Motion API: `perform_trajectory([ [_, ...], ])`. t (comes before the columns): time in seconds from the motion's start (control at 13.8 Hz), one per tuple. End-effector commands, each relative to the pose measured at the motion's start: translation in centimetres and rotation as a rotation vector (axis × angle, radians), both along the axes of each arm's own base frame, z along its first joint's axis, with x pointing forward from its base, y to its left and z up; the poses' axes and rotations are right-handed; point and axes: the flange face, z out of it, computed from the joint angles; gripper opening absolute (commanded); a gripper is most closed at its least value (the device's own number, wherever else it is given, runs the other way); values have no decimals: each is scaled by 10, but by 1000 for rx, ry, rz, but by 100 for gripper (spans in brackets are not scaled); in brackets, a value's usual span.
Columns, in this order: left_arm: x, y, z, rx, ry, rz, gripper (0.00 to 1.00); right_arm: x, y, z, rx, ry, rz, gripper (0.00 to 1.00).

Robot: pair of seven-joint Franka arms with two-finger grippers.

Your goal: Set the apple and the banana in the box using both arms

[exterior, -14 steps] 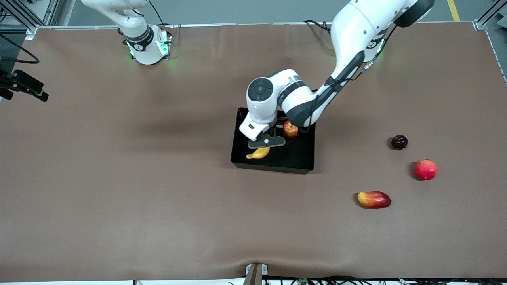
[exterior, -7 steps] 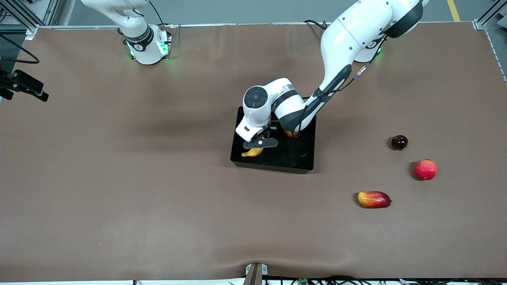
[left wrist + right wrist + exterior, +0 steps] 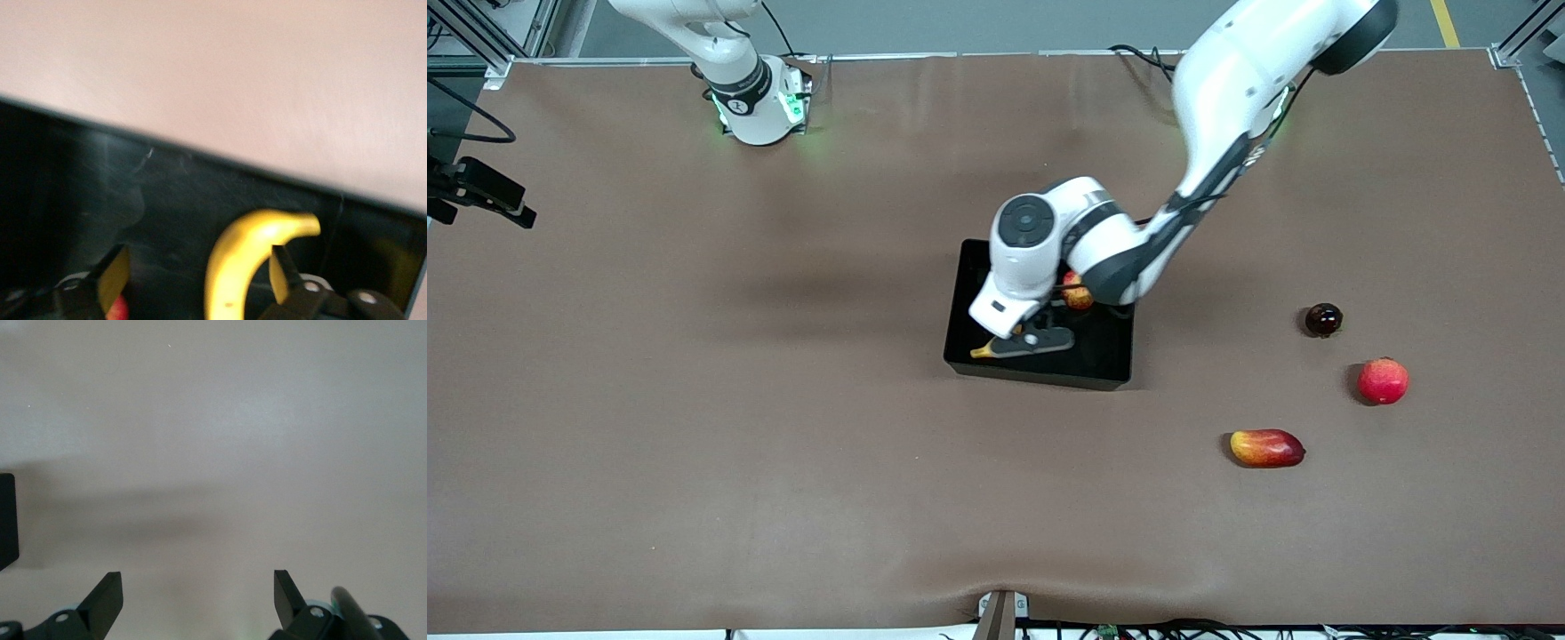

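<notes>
The black box (image 3: 1040,378) sits mid-table. The apple (image 3: 1077,293) lies in it, toward the robots' side, partly hidden by the left arm. The banana (image 3: 980,352) lies on the box floor under my left gripper (image 3: 1032,340), with only one tip showing. In the left wrist view the banana (image 3: 247,267) lies between the spread fingers of my left gripper (image 3: 197,280), close to one finger (image 3: 279,270), inside the box wall (image 3: 200,157). A bit of the apple (image 3: 119,310) shows red by the other finger. My right gripper (image 3: 198,597) is open and empty over bare table.
Three other fruits lie toward the left arm's end: a dark round fruit (image 3: 1323,319), a red-pink round fruit (image 3: 1383,380) and an elongated red-yellow fruit (image 3: 1267,448). The right arm's base (image 3: 756,98) stands at the table's edge; that arm waits.
My left gripper has shifted slightly, now covering most of the banana. The right arm has not moved.
</notes>
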Motion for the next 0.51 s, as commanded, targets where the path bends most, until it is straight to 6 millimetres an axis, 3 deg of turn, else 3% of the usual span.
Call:
perform_trajectory([
  [0.0, 26, 66, 90, 49, -80, 52, 100, 2, 0, 4, -10, -4, 11, 100],
  [0.07, 31, 83, 111, 62, -88, 53, 100, 1, 0, 3, -8, 0, 9, 100],
  [0.22, 45, 136, 154, 102, -103, 136, 100, 1, -5, 3, -8, 2, 2, 100],
  [0.44, 52, 198, 201, 104, -89, 204, 100, 2, -7, 3, -8, -1, -3, 100],
])
